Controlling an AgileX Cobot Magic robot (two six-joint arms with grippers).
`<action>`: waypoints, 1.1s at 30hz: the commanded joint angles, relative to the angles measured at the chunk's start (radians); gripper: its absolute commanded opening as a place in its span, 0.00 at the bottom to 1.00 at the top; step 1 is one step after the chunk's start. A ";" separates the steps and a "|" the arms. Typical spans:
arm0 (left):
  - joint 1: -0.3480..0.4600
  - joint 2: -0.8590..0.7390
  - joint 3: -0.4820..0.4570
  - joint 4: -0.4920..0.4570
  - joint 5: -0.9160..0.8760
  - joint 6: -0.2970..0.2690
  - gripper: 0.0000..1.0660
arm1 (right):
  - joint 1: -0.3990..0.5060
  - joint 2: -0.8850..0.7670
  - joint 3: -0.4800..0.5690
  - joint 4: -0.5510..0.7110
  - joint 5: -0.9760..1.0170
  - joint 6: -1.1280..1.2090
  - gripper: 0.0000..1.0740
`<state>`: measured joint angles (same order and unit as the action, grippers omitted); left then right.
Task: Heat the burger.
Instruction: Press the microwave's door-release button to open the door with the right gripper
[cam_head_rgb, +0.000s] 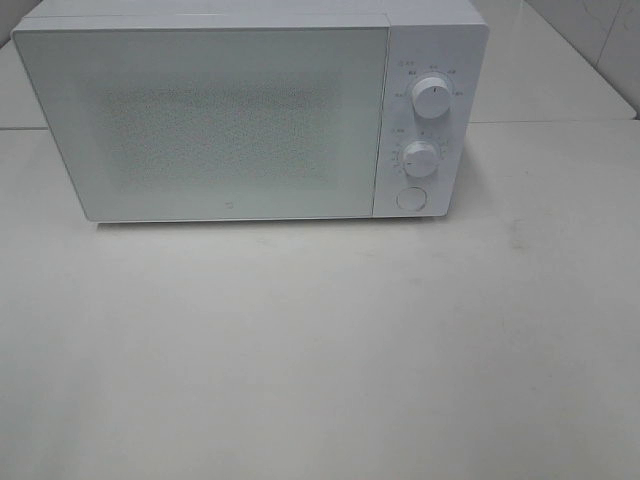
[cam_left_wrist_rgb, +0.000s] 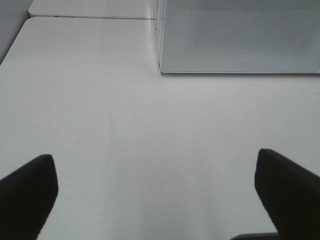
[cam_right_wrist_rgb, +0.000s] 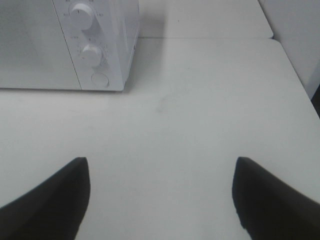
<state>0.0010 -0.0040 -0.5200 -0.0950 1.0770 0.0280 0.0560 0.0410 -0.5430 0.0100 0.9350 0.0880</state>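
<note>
white table (cam_head_rgb: 320, 370) bears a shut microwave (cam_head_rgb: 230, 120); no burger shows, so the nearer arm is unclear. left gripper (cam_left_wrist_rgb: 155, 157) and right gripper (cam_right_wrist_rgb: 161, 162) gape, empty.

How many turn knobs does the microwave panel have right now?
2, stacked on the microwave panel: the upper knob, the lower knob directly beneath. The round button below them is flat, not a knob.

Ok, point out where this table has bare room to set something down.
The table in front of the microwave is bare as far as the views show. A narrower strip runs right of its knob panel. The left gripper and right gripper stand open over bare tabletop. Only the back is taken, by the microwave.
</note>
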 joint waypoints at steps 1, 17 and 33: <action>0.005 -0.005 0.003 -0.006 -0.006 0.000 0.94 | -0.003 0.071 -0.012 0.018 -0.101 -0.009 0.71; 0.005 -0.005 0.003 -0.005 -0.006 0.000 0.94 | -0.002 0.440 -0.012 0.019 -0.391 -0.065 0.71; 0.005 -0.005 0.003 -0.005 -0.006 0.000 0.94 | -0.002 0.744 0.134 0.019 -0.833 -0.076 0.71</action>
<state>0.0010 -0.0040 -0.5200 -0.0950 1.0770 0.0280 0.0560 0.7840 -0.4140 0.0310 0.1470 0.0230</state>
